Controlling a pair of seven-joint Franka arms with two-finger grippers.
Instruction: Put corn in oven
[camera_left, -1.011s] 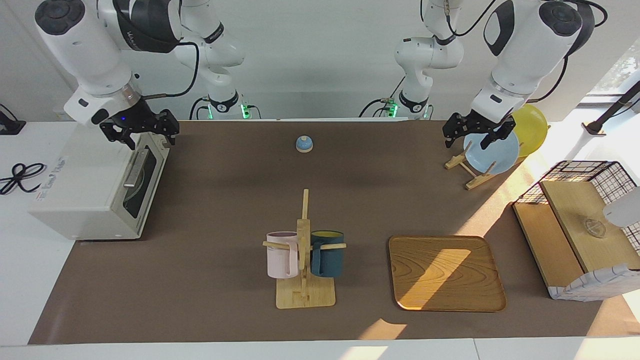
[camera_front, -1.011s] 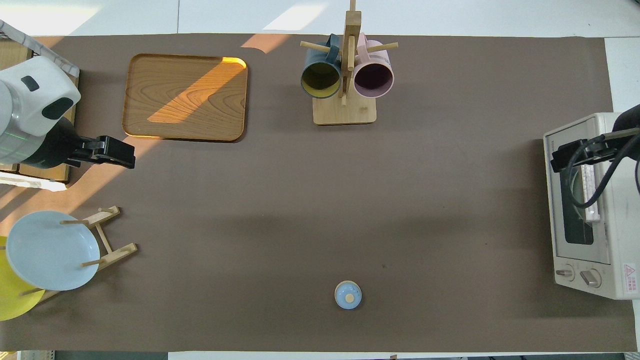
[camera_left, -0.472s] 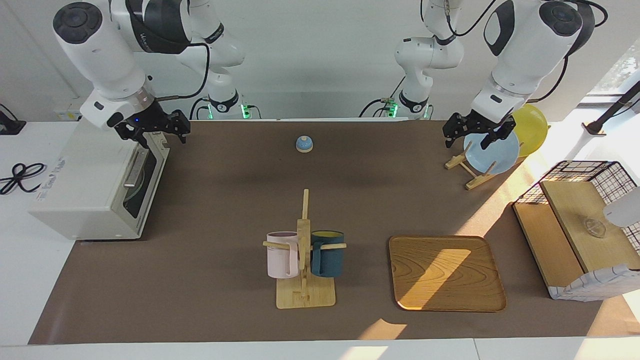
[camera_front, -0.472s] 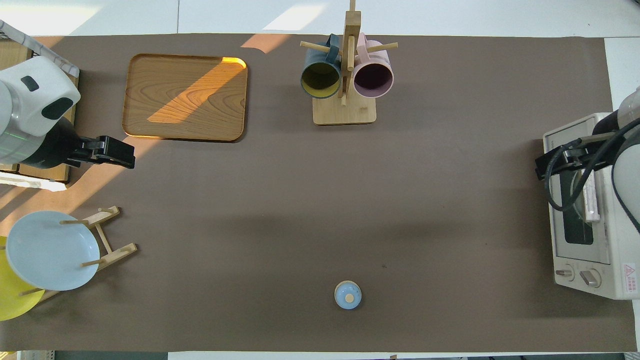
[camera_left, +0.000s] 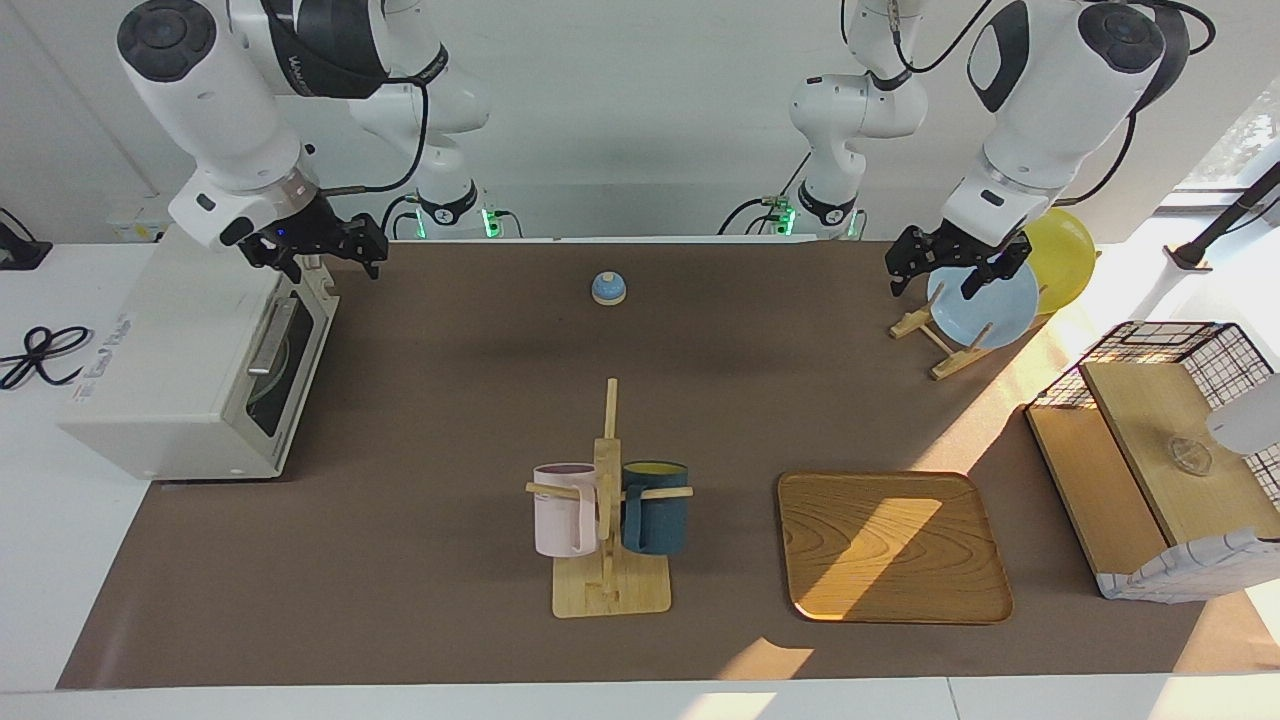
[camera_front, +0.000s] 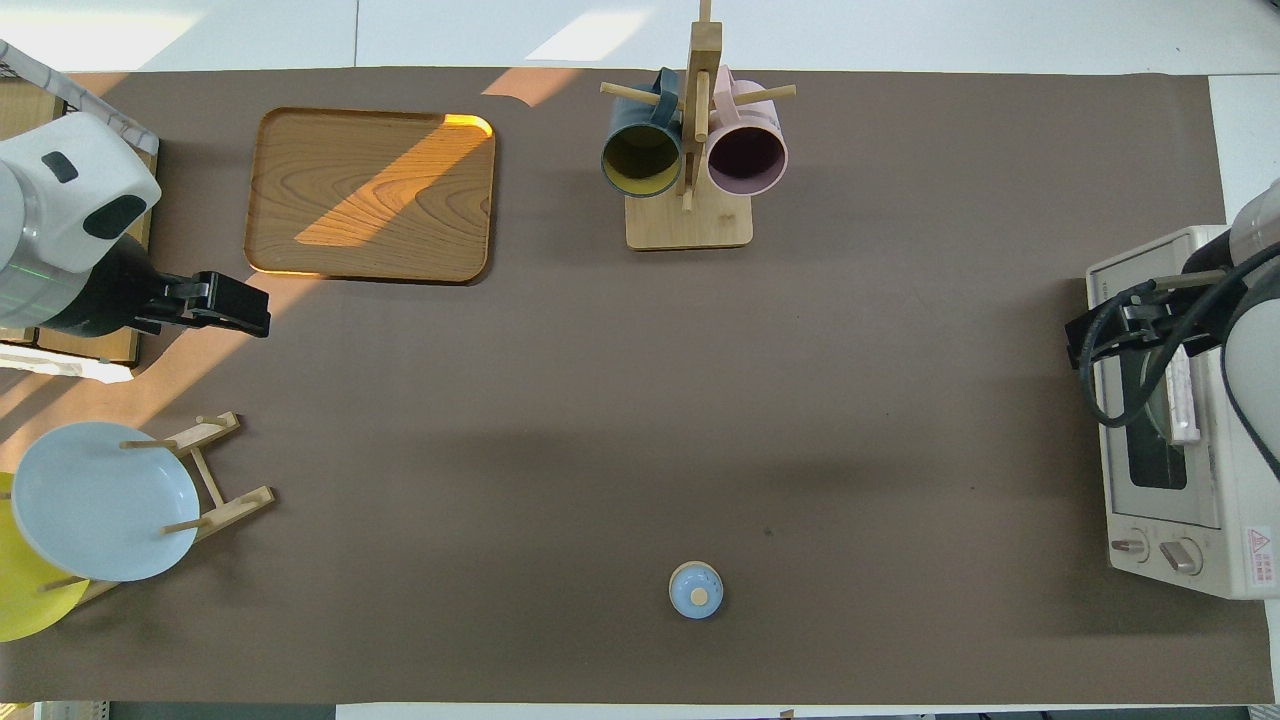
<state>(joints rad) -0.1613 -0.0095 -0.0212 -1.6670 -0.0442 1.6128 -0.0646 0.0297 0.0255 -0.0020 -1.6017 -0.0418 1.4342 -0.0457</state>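
Note:
The off-white oven (camera_left: 170, 370) stands at the right arm's end of the table, its glass door shut and its metal handle (camera_left: 268, 335) on top of the door. My right gripper (camera_left: 320, 262) hangs open and empty over the oven's corner nearest the robots; the overhead view shows the right gripper (camera_front: 1080, 342) at the oven's (camera_front: 1165, 440) front edge. My left gripper (camera_left: 932, 285) waits open and empty over the plate rack, and the left gripper (camera_front: 258, 312) holds nothing in the overhead view either. The corn is out of view.
A wooden mug rack (camera_left: 608, 560) carries a pink mug and a dark blue mug. Beside it lies a wooden tray (camera_left: 890, 545). A small blue bell (camera_left: 608, 288) sits near the robots. A plate rack with a blue plate (camera_left: 985, 305) and a yellow plate, plus a wire basket (camera_left: 1160, 450), stand at the left arm's end.
My right gripper has moved sideways from the area of the oven door's handle and drifted toward the table's middle, staying open. The left arm has not moved.

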